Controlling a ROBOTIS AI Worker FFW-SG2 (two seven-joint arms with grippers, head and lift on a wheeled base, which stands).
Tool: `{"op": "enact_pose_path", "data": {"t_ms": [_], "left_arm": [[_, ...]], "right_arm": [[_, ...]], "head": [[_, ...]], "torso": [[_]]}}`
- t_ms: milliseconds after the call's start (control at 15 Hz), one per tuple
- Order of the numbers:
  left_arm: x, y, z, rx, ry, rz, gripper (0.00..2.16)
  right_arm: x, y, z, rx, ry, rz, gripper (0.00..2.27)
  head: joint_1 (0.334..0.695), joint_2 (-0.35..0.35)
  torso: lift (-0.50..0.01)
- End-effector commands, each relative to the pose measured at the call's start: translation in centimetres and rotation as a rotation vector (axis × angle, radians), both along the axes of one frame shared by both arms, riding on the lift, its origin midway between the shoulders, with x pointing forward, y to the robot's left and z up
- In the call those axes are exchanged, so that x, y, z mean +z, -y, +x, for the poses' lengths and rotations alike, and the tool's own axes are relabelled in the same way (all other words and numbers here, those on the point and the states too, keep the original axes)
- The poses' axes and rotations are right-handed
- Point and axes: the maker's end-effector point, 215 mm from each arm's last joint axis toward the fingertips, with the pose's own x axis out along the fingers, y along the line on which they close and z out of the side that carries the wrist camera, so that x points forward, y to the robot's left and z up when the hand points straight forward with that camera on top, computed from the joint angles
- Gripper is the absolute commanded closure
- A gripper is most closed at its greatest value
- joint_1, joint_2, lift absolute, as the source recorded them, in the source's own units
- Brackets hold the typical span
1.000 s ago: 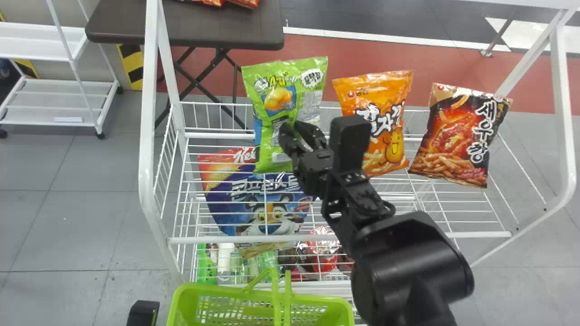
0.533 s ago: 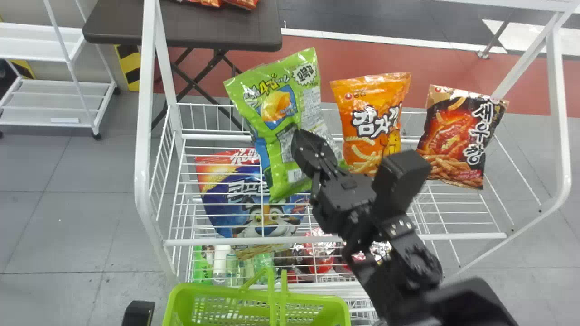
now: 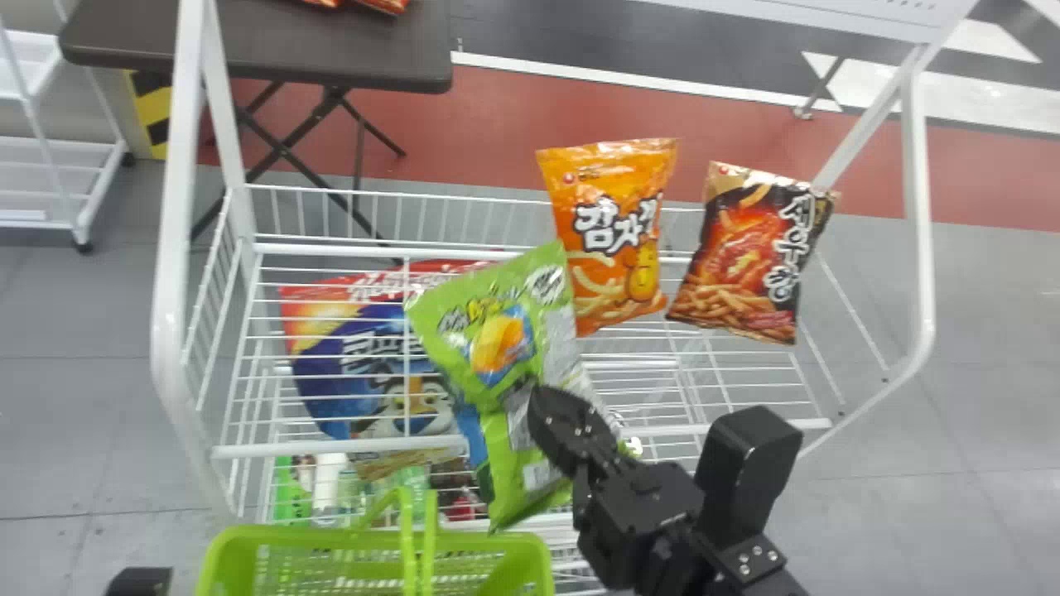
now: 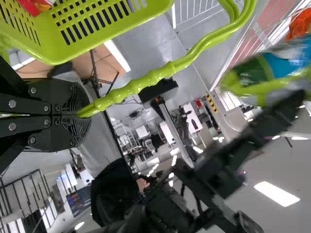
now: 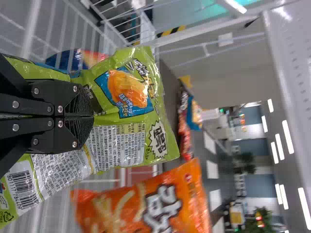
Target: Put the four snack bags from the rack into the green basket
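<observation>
Below the head view's centre, the right gripper (image 3: 538, 399), pinching the green bag (image 3: 505, 356), has drawn nearer the basket (image 3: 480, 542) (release seems close).

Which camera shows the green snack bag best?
Right wrist view: the green snack bag is closest there, its print large, right claw closed on it. Head view: nearly its whole length, smaller, partly behind the claw. Left wrist view: part of it, at the edge.
</observation>
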Motion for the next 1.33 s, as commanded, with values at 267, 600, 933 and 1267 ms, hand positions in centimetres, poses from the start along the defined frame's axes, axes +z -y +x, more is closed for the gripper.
{"op": "enact_pose_path", "data": {"t_ms": [267, 600, 933, 1267], "left_arm": [[0.2, 0.7, 0.5, 0.001, 0.011, 0.001, 1.88], [0.1, 0.6, 0.8, 0.004, 0.016, 0.005, 1.88], [0.0, 0.9, 0.8, 0.006, 0.016, 0.009, 1.88], [0.2, 1.4, 0.2, -0.008, 0.011, -0.004, 1.88]], "right_arm": [[-6.8, 3.7, -6.5, 0.003, -0.238, -0.046, 2.05], [-12.5, 3.4, -10.5, 0.027, -0.4, -0.018, 2.05], [-15.5, 0.4, -14.8, 0.114, -0.529, 0.086, 2.05], [-14.0, -6.0, -15.6, 0.219, -0.507, 0.167, 2.05]], "head": [[0.695, -0.35], [0.695, -0.35], [0.695, -0.35], [0.695, -0.35]], "torso": [[-0.007], [-0.007], [-0.007], [-0.007]]}}
